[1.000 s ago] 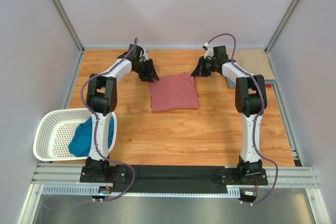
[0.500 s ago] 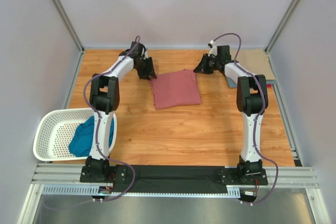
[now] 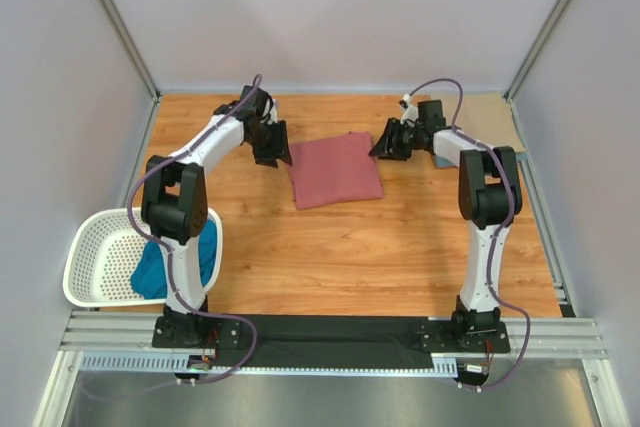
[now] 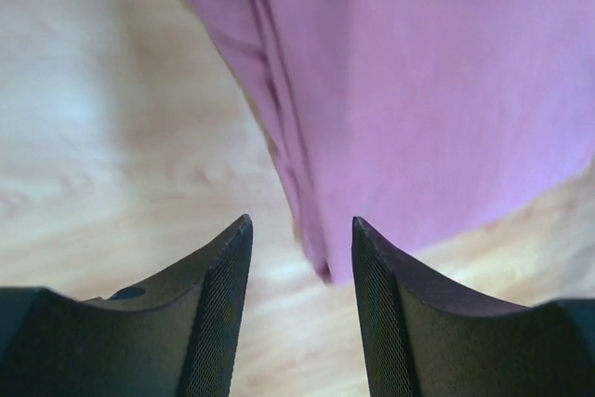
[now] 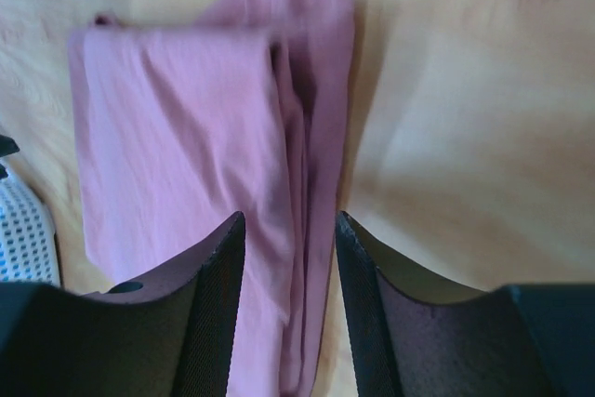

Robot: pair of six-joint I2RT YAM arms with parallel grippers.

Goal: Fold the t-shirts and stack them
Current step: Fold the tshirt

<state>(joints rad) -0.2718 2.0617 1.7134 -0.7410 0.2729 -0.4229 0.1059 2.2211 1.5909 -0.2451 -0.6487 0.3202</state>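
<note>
Cradling a teal t-shirt (image 3: 158, 269), the white basket (image 3: 100, 245) rests at the desk's (image 3: 350, 247) edge; left gripper (image 4: 300, 225) and right gripper (image 5: 290, 220) gape empty.

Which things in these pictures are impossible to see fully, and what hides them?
- Top view: the left arm covers part of the teal t-shirt in the basket.
- Top view: the right arm hides what lies under the tan t-shirt.
- Left wrist view: the rose t-shirt is blurred and cut off by the frame edges.
</note>
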